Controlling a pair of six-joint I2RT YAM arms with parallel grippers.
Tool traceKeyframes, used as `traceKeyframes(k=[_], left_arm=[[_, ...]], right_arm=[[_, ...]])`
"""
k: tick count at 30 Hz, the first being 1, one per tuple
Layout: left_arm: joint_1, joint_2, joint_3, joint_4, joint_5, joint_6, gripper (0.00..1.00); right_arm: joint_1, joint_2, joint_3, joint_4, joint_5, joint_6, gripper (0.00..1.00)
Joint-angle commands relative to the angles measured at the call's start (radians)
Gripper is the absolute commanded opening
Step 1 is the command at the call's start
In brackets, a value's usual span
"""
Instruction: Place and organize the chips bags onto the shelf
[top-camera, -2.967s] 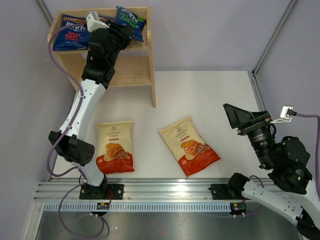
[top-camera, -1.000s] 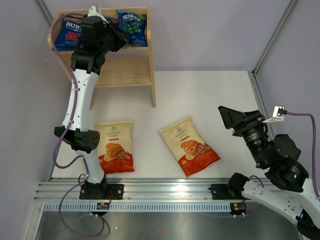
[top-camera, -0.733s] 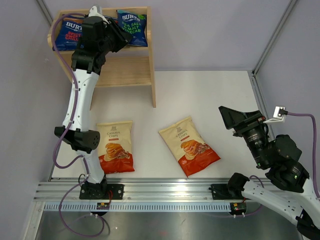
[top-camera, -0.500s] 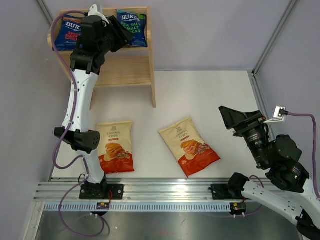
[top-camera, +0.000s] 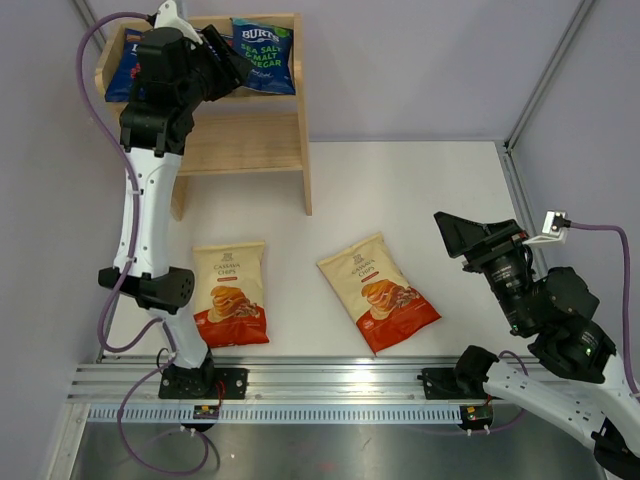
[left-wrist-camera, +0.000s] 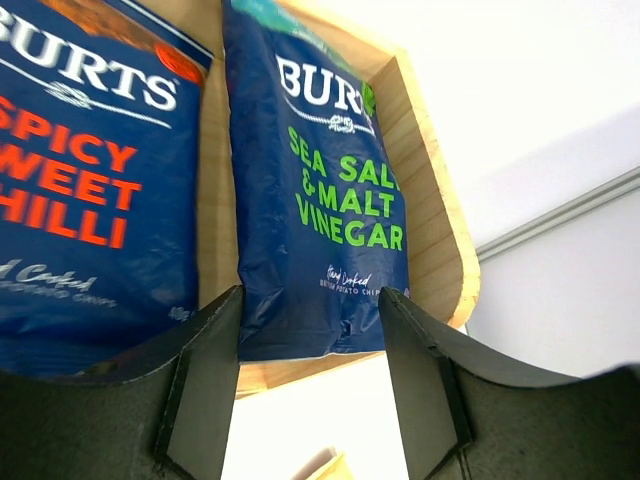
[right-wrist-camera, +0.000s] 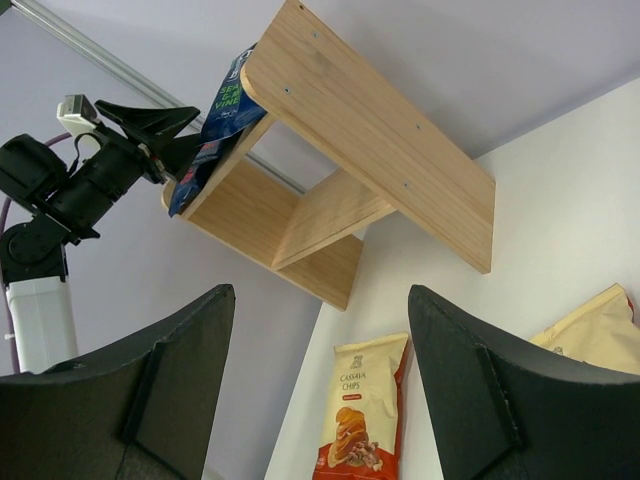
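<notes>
Bags-wise, we reckon the left cream bag (top-camera: 230, 293), flat on the worktop (top-camera: 420, 200) with its long axis pointing at the shelf (top-camera: 255, 140), sits well below our left gripper (left-wrist-camera: 310, 310), spread empty at the top tier.

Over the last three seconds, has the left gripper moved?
Yes. In the top view the left gripper has backed leftward across the shelf, away from the vinegar chips bag.

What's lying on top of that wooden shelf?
Three dark blue bags side by side: two chilli bags and the vinegar bag. The arm hides the shelf's left end.
</notes>
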Motion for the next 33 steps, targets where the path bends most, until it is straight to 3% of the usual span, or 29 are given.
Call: traceKeyframes(k=[1,9,13,15,17,20,21,25,29,33], left_arm=[[0.025,-0.057,0.042,0.022,-0.023,0.037,0.59],[0.056,-0.107,0.030,0.008,-0.038,0.073,0.59],[0.056,-0.189,-0.007,0.016,-0.063,0.116,0.77],[0.055,-0.231,-0.053,0.028,-0.005,0.145,0.89],[0.055,-0.305,-0.100,0.037,0.076,0.159,0.96],[0.050,-0.456,-0.292,0.057,0.184,0.181,0.99],[0.050,-0.501,-0.443,0.069,0.198,0.181,0.99],[0.049,-0.768,-0.812,0.164,0.221,0.166,0.99],[0.049,-1.016,-1.106,0.178,0.201,0.164,0.99],[0.049,-1.133,-1.297,0.134,0.186,0.182,0.99]], right_arm=[[0.005,0.012,0.019,0.002,0.012,-0.004,0.78],[0.005,0.012,0.010,0.002,0.023,-0.031,0.78],[0.005,0.109,0.077,-0.095,0.044,-0.139,0.86],[0.005,0.197,0.132,-0.184,0.034,-0.212,0.98],[0.005,0.365,0.212,-0.315,-0.002,-0.277,0.99],[-0.036,0.534,0.239,-0.378,-0.123,-0.323,0.99],[-0.062,0.572,0.226,-0.365,-0.261,-0.335,0.99],[-0.324,0.609,0.084,-0.239,-0.603,-0.335,0.99],[-0.388,0.626,-0.019,-0.177,-0.603,-0.353,0.98],[-0.426,0.644,-0.088,-0.148,-0.664,-0.389,0.98]])
